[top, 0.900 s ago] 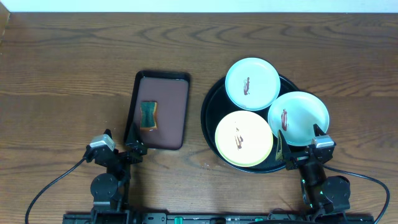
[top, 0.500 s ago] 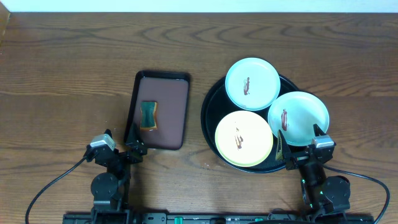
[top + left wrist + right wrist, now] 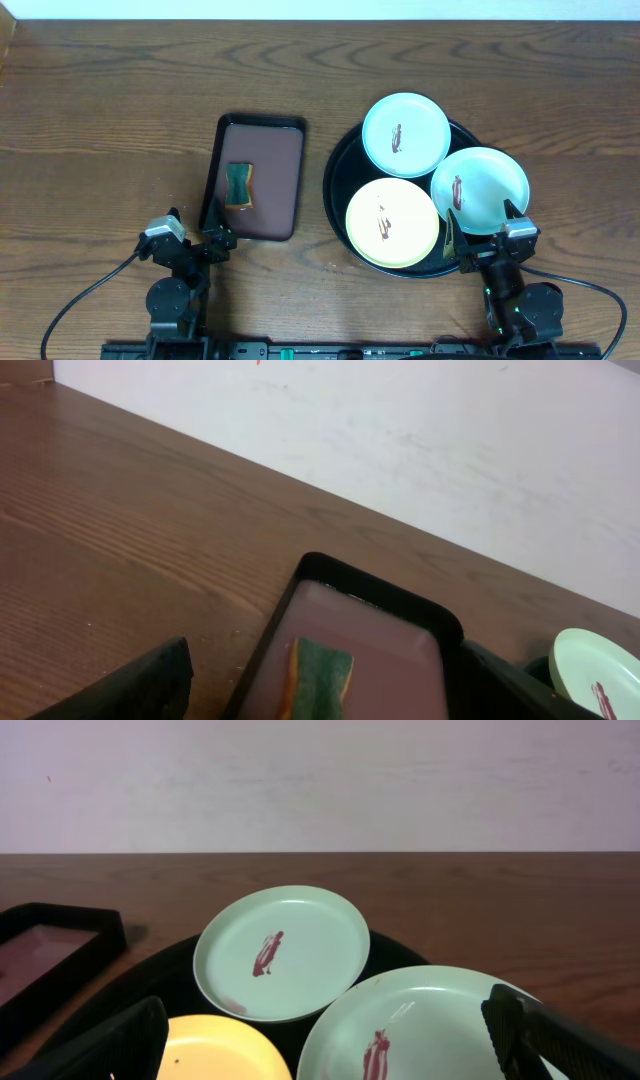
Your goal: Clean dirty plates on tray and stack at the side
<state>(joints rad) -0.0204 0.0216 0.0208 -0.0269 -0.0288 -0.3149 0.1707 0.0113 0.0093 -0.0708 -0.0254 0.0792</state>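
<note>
Scene: brown wooden desk [image 3: 100, 120]. Right of centre, large round glossy black tray [image 3: 335, 195] holds all three plates, each smeared brown-red: pale mint-white plate [image 3: 405, 135] at back, second mint-white plate [image 3: 480, 185] at right, pale yellow plate [image 3: 392, 222] front-left. Just left, smaller rectangular dark brown tray [image 3: 275, 170]. At its near end, left hand [image 3: 192, 228] spread, empty. By the black tray's near rim, right hand [image 3: 482, 228] spread wide, empty. In the brown tray, green-and-tan sponge [image 3: 239, 185].
</note>
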